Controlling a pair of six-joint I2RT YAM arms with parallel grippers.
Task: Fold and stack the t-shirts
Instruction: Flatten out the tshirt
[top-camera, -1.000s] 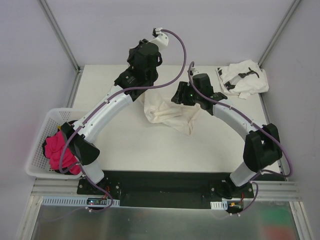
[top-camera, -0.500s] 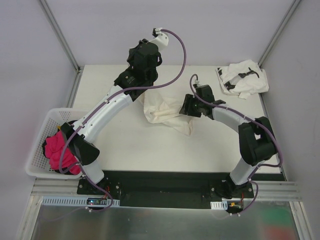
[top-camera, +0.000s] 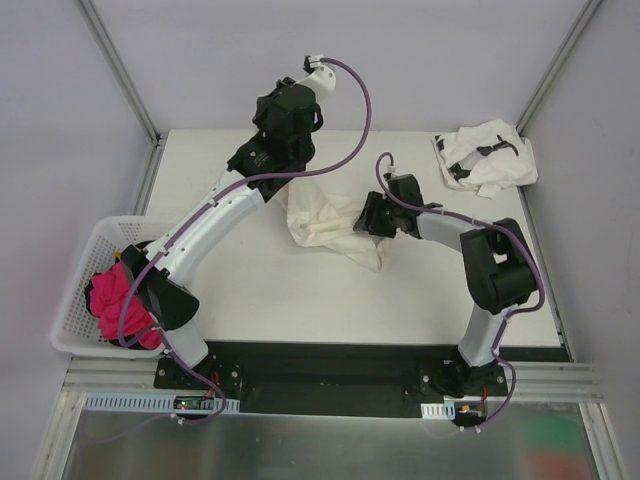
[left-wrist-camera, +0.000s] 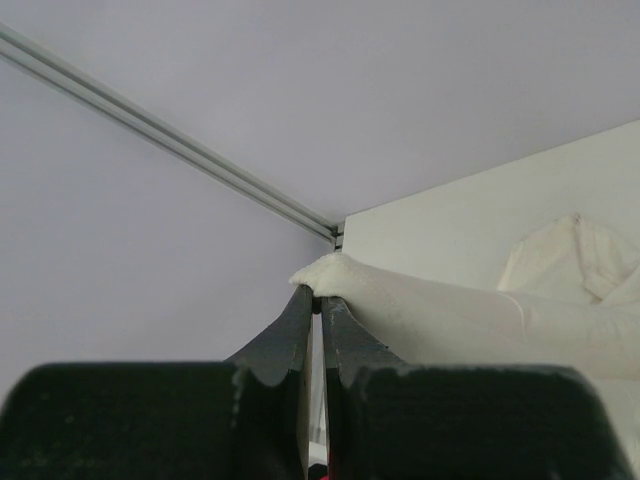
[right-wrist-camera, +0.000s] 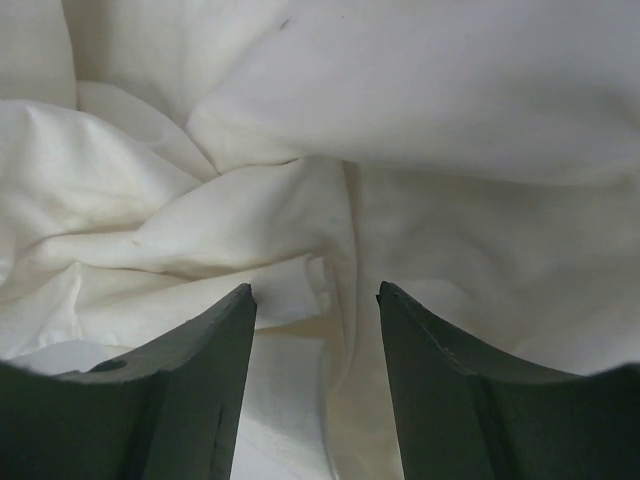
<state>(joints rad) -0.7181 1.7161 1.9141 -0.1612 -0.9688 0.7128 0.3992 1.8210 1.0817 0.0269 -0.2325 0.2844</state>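
Note:
The cream-white t-shirt (top-camera: 335, 228) lies bunched on the table's middle, with one end lifted. My left gripper (left-wrist-camera: 320, 290) is raised above the table's back and is shut on a pinch of that cream cloth (left-wrist-camera: 430, 315), which hangs down to the right of it. My right gripper (top-camera: 371, 216) is low at the right side of the bunch. Its fingers (right-wrist-camera: 215, 340) stand open over the cream folds (right-wrist-camera: 300, 200), with a ridge of cloth between them and nothing gripped. The white t-shirt with black marks (top-camera: 487, 155) lies folded at the back right corner.
A white plastic basket (top-camera: 85, 262) stands off the table's left edge and holds a bright pink cloth (top-camera: 118, 300). Walls and metal frame rails (top-camera: 120, 70) close in the back and both sides.
The right gripper has come down and slightly towards the front onto the cream t-shirt, and its elbow has swung inward. The left arm has not moved.

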